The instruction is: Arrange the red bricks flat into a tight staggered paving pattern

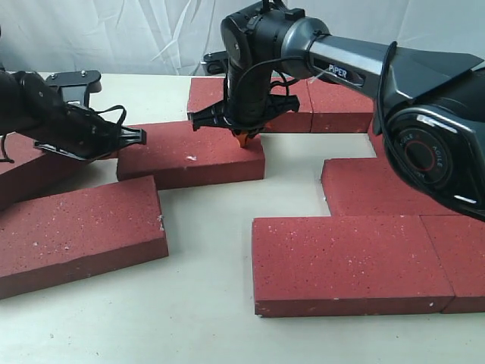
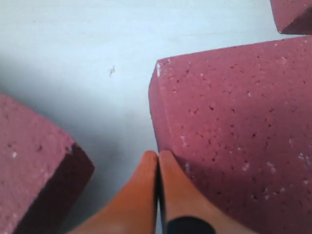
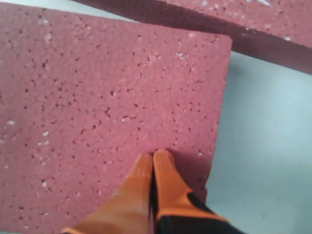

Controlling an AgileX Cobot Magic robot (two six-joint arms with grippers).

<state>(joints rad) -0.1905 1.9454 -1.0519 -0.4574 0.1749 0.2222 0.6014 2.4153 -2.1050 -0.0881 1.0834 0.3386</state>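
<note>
- Pale, off-white surface (image 1: 204, 326), with every brick on it lying flat.
- Middle red brick (image 1: 189, 155) sits apart from the right-hand group.
- Front-left brick (image 1: 76, 227) lies skewed, just beside the middle one.
- Front-right brick (image 1: 348, 262) butts against a corner brick (image 1: 464, 262), and a staggered brick (image 1: 379, 186) touches behind.
- Back-row bricks (image 1: 333, 102) line the far side.

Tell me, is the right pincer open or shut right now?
Shut. The right pincer shows both orange fingertips pressed together with no gap, the tips against the top face of a red brick.
</note>
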